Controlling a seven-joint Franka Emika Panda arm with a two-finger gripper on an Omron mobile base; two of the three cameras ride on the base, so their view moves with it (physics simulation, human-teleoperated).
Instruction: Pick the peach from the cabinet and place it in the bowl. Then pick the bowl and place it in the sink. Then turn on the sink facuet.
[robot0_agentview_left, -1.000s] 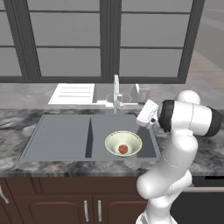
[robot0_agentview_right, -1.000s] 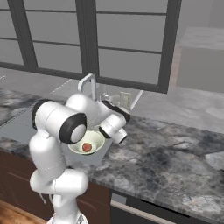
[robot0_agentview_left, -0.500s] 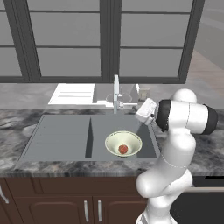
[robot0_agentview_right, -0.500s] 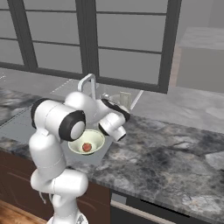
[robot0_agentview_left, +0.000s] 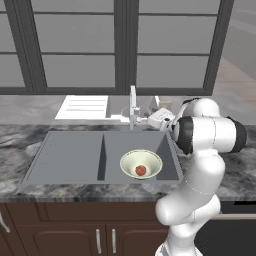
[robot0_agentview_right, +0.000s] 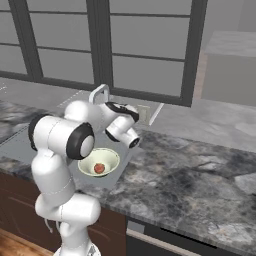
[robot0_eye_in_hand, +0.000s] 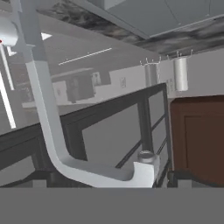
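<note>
The grey two-basin sink (robot0_agentview_left: 75, 155) is set in the marble counter. In its right basin stands the cream-green bowl (robot0_agentview_left: 141, 162) (robot0_agentview_right: 100, 161), and the small reddish peach (robot0_agentview_left: 141, 170) (robot0_agentview_right: 99, 168) lies inside it. The silver faucet (robot0_agentview_left: 133, 105) (robot0_agentview_right: 100, 93) rises behind the right basin. My gripper (robot0_agentview_left: 151, 120) hovers just right of the faucet, above the bowl's far side. In the hand view, which is rolled over, the faucet's bent spout (robot0_eye_in_hand: 48, 122) runs close in front of the gripper (robot0_eye_in_hand: 109, 178). The dark fingertips (robot0_eye_in_hand: 183, 176) stand wide apart, open and holding nothing.
A white draining board (robot0_agentview_left: 85, 106) lies behind the left basin. Dark-framed cabinets hang above the back of the counter. Brown cupboards with silver handles (robot0_agentview_left: 97, 240) sit below the marble counter (robot0_agentview_right: 200, 175), which stretches away to the right.
The hand has moved a little left and up, from beside the bowl's right edge towards the faucet. Bowl and peach have stayed where they were.
</note>
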